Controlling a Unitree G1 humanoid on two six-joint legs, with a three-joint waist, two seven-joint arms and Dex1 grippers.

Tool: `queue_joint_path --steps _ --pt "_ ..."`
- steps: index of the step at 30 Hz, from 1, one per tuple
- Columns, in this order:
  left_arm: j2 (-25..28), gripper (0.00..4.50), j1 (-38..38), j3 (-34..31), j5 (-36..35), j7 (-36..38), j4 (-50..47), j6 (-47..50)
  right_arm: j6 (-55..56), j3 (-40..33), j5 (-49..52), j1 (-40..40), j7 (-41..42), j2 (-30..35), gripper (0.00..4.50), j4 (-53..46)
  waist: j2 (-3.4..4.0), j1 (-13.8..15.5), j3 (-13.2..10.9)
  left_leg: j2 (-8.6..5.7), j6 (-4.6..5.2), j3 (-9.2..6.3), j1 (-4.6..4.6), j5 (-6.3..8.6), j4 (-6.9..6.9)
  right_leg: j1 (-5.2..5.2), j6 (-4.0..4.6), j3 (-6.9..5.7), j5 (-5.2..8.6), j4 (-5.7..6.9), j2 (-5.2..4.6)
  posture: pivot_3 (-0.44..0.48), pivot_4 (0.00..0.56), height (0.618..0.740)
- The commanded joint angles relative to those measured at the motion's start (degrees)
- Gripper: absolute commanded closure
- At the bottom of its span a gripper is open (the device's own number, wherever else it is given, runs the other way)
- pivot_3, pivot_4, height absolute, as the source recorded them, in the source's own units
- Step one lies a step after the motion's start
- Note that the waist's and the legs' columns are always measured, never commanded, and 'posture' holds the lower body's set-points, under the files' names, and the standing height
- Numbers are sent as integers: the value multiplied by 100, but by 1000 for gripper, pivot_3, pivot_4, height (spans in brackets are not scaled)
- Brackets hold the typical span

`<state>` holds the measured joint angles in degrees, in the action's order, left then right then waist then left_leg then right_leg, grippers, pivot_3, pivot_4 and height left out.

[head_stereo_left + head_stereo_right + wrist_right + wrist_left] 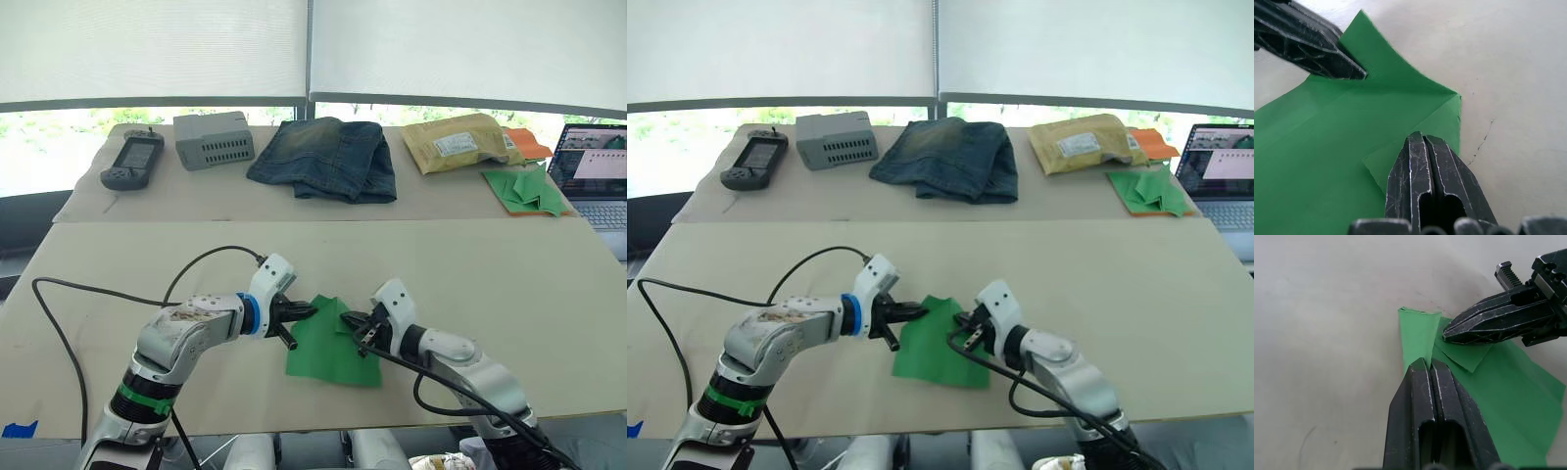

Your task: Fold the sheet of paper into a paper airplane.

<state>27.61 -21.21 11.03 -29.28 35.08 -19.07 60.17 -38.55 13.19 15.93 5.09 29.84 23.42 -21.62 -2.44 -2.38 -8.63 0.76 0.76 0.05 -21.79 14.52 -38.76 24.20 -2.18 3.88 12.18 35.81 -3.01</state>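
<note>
**Right pincer pressing a corner fold, left pinching the unfolded corner at the far edge of the sheet**

The thin bright green sheet of paper [331, 343] lies flat on the pale beige tabletop [509, 294], near its front edge, well short of the folded blue denim jeans [325, 157] at the far side; only its right far corner is turned in. The left gripper [1426, 363] has its fingers pressed together, tips pinching the unfolded left far corner; the right gripper [1421, 137] likewise has its fingers together, bearing on the right flap. The paper looks light, limp and slippery on this smooth surface, likely to slide or spring open; best held by pressing near a crease, not pinching mid-sheet. Beyond the jeans, white roller blinds [157, 49] cover bright windows.
</note>
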Motion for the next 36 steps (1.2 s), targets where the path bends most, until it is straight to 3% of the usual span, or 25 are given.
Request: queue_joint_path --steps 1,8,15,22,28,36 --pt "-18 4486 -94 -7 117 58 136 -332 -93 -163 -45 171 -107 -13 4500 90 1 -1 -2 0 0 0 -1 0 0 1 0 0 0 0 0 0 150 728" --pt "-587 4486 -175 -658 10 -387 824 -386 -481 -792 184 1152 -157 129 4500 -177 12 6 -39 -4 1 -1 -34 -1 -5 28 -5 0 -6 1 -7 0 150 728" --pt "-763 4486 -195 -1015 79 -704 992 -434 -665 -928 248 1458 -84 218 4500 -187 12 24 -41 -7 1 -3 -51 1 2 38 10 -9 -16 -8 -10 0 150 728" --pt "-621 4486 -118 -997 231 -733 816 -670 -688 -859 234 1464 -16 181 4500 -159 11 12 -42 -23 2 -3 -54 1 -4 41 3 -4 -19 -7 -27 0 150 728" --pt "-417 4486 22 -605 500 -563 518 -1045 -855 -767 432 1450 204 145 4500 -231 12 8 -43 -22 2 -2 -52 1 -2 41 4 -3 -19 -6 -24 0 150 728" --pt "-460 4486 192 -505 535 -651 289 -1030 -675 -212 189 1111 207 94 4500 231 12 13 -44 -21 2 -3 -54 1 -5 41 2 -3 -18 -6 -27 0 150 728"
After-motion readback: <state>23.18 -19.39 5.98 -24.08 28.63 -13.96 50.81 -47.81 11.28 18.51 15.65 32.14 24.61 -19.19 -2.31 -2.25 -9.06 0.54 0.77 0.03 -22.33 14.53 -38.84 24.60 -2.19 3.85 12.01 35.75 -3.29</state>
